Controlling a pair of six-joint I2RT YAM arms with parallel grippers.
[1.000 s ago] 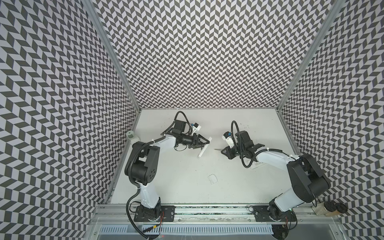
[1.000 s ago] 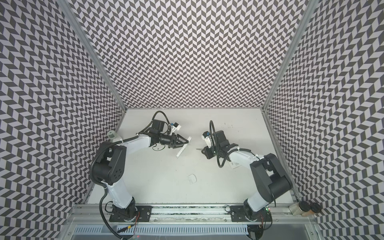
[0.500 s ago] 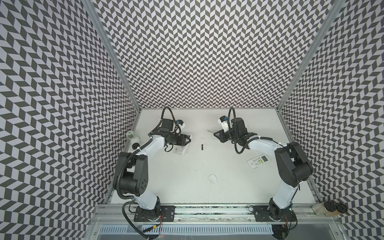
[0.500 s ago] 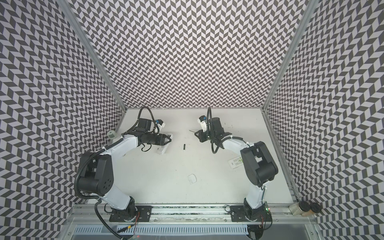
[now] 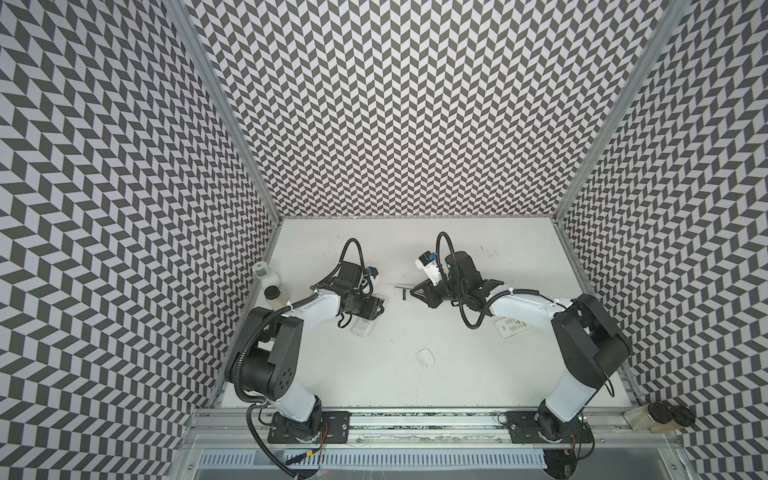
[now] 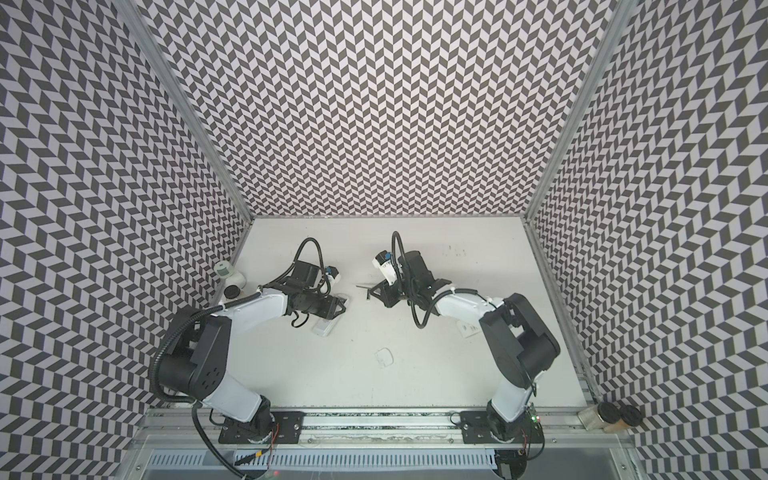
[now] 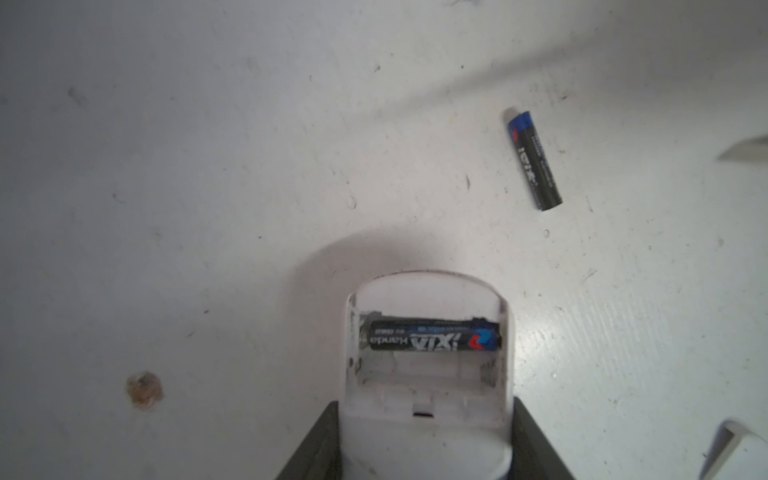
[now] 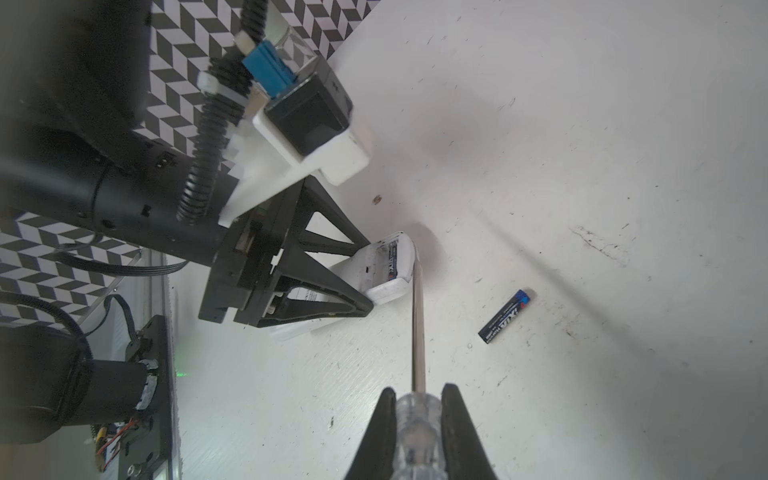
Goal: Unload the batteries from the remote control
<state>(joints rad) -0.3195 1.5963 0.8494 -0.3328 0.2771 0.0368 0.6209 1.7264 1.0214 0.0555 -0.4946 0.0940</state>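
Observation:
My left gripper (image 7: 426, 409) is shut on a white remote control (image 7: 428, 419), also seen in a top view (image 5: 362, 328). Its battery bay is open and holds one black battery (image 7: 432, 340). A second black battery (image 7: 534, 160) lies loose on the table between the two grippers in both top views (image 5: 403, 294) (image 6: 368, 294). My right gripper (image 8: 419, 395) is shut on the clear handle of a screwdriver (image 8: 417, 432). The metal shaft (image 8: 417, 332) points at the remote's open end (image 8: 386, 286). From above, the tip stands a little short of the remote.
A second white remote with buttons (image 5: 513, 328) lies under my right forearm. A clear battery cover (image 5: 424, 358) lies nearer the front. Two small bottles (image 5: 268, 282) stand against the left wall. Jars (image 5: 660, 415) sit outside the front right corner.
A second ago the grippers were close together and no battery lay on the table; one now lies between them. Both arms drew back, then the right came forward toward the remote again.

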